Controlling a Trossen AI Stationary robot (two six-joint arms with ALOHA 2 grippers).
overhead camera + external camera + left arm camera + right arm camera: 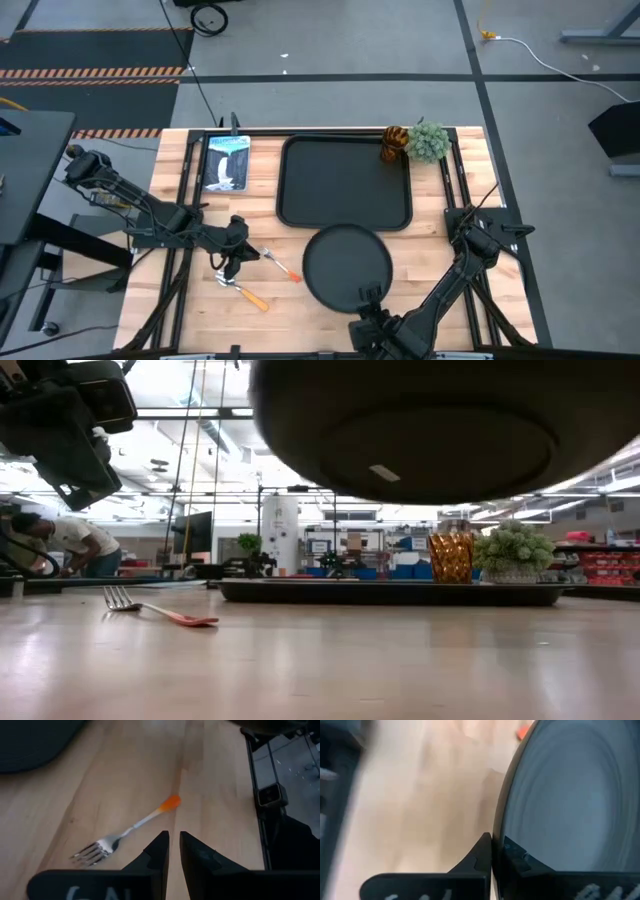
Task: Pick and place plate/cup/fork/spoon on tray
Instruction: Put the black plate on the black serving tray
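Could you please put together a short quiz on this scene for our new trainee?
1. True or false: the plate rests inside the tray.
2. What holds the plate's rim? A) the right tool B) a person's hand C) nothing
3. Fill in: the fork lies on the ___.

Key: 1. False; it hangs clear above the table. 2. A. 3. table.

The right end effector point(492, 851) was clamped on the rim of the plate point(570, 795), its two dark fingers pressed together on the edge; the black plate spread toward three o'clock; pale wooden table point(420, 795) lay toward nine o'clock; an orange tip point(523, 732) showed near twelve.
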